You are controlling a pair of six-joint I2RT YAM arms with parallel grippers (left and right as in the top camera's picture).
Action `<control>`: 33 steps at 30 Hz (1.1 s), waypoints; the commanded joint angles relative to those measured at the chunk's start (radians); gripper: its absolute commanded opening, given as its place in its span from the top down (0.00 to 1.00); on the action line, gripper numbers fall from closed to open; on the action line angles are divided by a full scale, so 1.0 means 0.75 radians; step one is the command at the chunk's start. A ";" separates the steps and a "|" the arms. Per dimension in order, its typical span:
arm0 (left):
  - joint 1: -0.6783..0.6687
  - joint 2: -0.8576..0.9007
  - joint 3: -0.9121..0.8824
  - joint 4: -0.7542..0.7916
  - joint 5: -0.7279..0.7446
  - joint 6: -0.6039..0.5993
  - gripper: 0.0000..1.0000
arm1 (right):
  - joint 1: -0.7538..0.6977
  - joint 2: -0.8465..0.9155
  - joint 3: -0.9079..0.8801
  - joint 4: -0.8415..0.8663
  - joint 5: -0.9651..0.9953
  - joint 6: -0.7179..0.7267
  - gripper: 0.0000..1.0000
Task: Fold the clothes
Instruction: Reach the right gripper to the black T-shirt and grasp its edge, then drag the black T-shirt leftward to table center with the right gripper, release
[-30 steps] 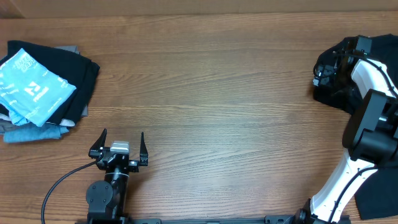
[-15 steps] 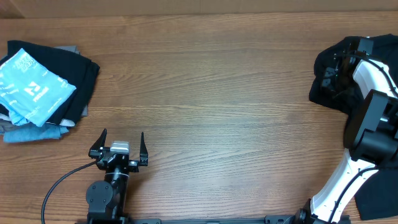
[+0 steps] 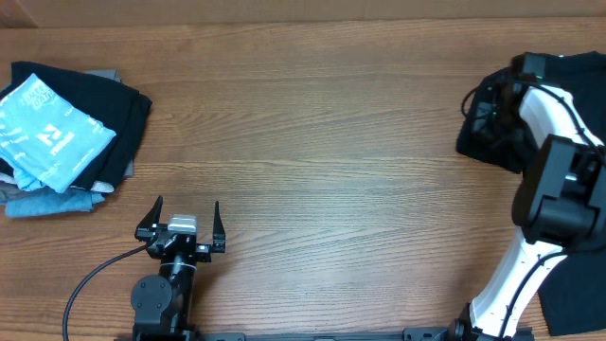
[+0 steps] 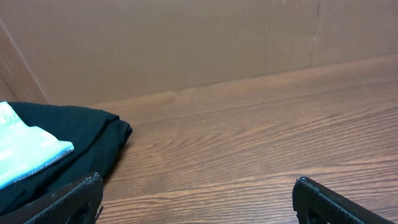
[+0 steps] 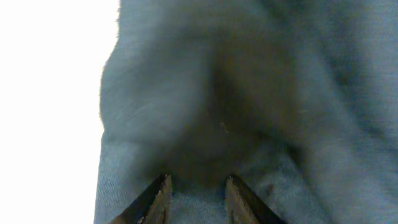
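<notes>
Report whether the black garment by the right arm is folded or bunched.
Bunched, not folded: the black garment lies in a crumpled heap, pinched in the right hand.

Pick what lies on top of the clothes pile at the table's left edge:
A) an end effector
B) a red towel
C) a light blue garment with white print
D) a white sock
C: a light blue garment with white print lies on top of the pile of dark clothes.

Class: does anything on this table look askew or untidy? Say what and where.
The stack of folded clothes at far left is ragged: its light blue printed shirt lies crooked, grey and blue edges poking out underneath.
</notes>
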 commanded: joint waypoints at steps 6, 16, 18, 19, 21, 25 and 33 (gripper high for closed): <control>0.000 -0.004 -0.005 0.000 -0.013 0.021 0.00 | 0.272 0.047 -0.021 -0.040 -0.073 0.007 0.67; 0.000 -0.004 -0.005 0.000 -0.013 0.021 0.00 | 0.608 0.047 -0.021 0.039 -0.207 0.138 0.67; 0.000 -0.004 -0.005 0.000 -0.013 0.021 0.00 | 0.686 0.047 -0.021 0.093 -0.289 0.192 0.67; 0.000 -0.004 -0.005 0.000 -0.013 0.021 0.00 | 0.718 0.047 -0.021 0.114 -0.314 0.215 0.67; 0.000 -0.004 -0.005 0.000 -0.013 0.021 0.00 | 0.784 0.047 -0.021 0.153 -0.355 0.247 0.67; 0.000 -0.004 -0.005 0.000 -0.013 0.021 0.00 | 0.993 0.047 -0.021 0.243 -0.375 0.313 0.67; 0.000 -0.004 -0.005 0.000 -0.013 0.021 0.00 | 1.221 -0.010 0.070 0.310 -0.341 0.311 0.66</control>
